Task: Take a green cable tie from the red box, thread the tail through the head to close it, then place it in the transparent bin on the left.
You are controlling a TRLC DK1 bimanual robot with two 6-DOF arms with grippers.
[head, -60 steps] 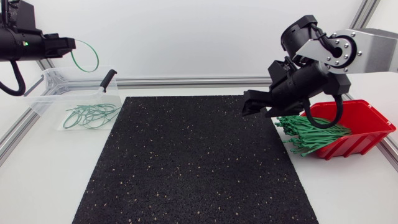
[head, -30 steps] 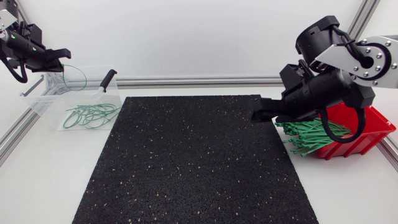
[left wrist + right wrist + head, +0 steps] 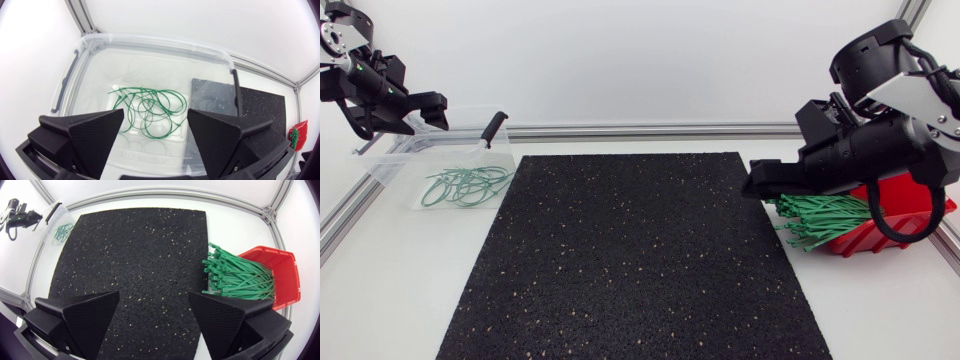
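Your left end effector (image 3: 155, 119) hangs open, empty, over the one transparent bin (image 3: 150, 42) holding several closed loops (image 3: 150, 111); your right end effector (image 3: 154, 301), open too, hovers beside the one red box (image 3: 286, 275); its green cable ties (image 3: 240, 277), too tangled to count, look light, springy, slick; pinch one near its head

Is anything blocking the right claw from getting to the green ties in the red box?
No, nothing visible. The right gripper hangs open above the black mat, and the green cable ties spill from the red box just beside it, uncovered.
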